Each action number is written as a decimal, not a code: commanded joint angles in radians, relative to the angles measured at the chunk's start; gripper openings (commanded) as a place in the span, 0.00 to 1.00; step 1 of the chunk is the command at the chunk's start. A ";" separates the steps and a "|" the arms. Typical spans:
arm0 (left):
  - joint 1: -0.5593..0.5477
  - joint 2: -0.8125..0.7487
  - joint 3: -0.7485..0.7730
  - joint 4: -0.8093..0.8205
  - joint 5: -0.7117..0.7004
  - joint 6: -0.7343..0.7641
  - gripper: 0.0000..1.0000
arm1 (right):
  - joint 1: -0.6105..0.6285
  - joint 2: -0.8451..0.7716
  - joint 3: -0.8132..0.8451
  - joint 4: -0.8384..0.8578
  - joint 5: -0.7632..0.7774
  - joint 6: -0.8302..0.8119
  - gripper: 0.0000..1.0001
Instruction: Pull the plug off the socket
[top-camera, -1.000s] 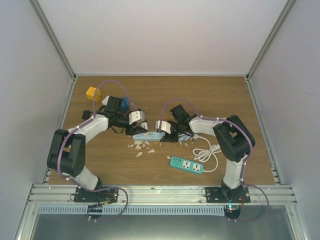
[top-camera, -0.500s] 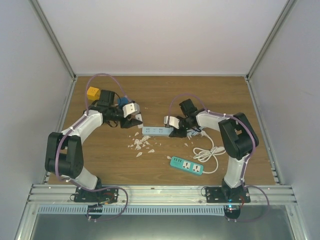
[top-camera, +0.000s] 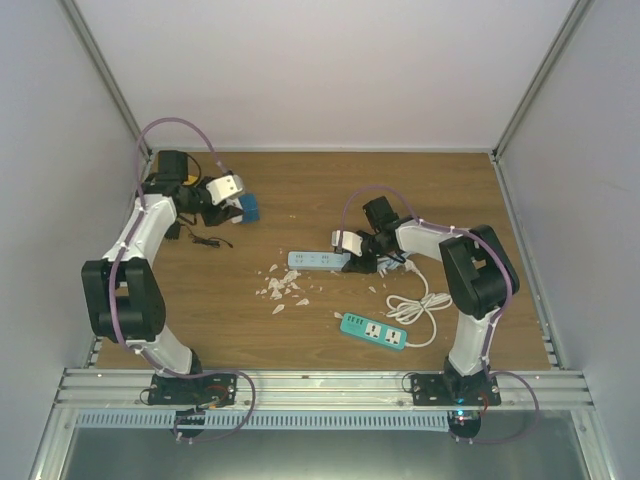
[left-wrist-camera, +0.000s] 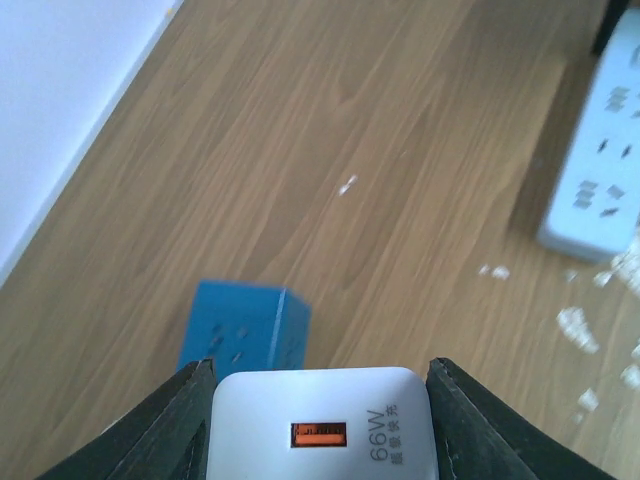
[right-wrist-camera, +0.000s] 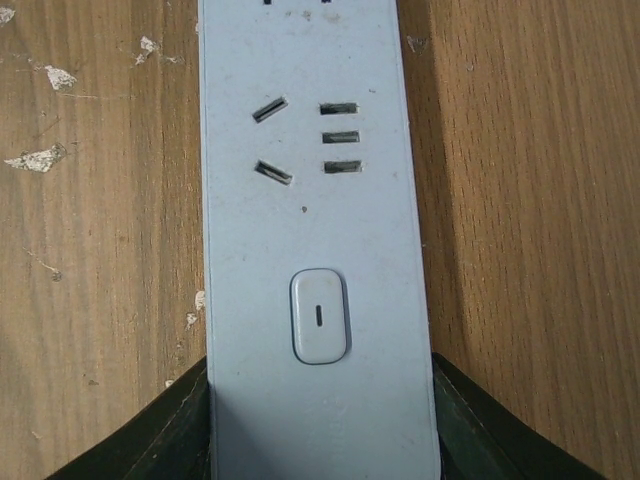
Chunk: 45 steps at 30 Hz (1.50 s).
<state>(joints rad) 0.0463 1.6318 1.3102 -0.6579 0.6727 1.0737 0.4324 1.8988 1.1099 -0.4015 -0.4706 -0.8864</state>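
My left gripper (left-wrist-camera: 320, 392) clamps the white plug (left-wrist-camera: 325, 440) near the table's far-left corner, clear of the power strip (right-wrist-camera: 315, 200) that my right gripper (right-wrist-camera: 320, 425) grips mid-table. If I let go carelessly, the plug could drop onto the blue cube (left-wrist-camera: 243, 325) below.

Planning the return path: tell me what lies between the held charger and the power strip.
Left wrist view: a blue cube beyond the charger, then wood with white flecks up to the power strip.
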 joint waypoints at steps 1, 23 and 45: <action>0.024 0.011 0.062 -0.161 -0.130 0.118 0.30 | -0.031 0.008 -0.027 -0.045 0.101 -0.013 0.22; 0.092 0.077 -0.089 -0.352 -0.834 0.123 0.34 | -0.022 0.015 -0.030 -0.038 0.070 -0.009 0.26; 0.073 0.171 0.018 -0.450 -0.597 0.006 0.82 | -0.023 -0.026 -0.040 -0.074 0.079 -0.012 0.57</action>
<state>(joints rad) 0.1341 1.8103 1.2598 -1.0393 -0.0605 1.0874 0.4301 1.8812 1.0790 -0.3779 -0.4583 -0.8867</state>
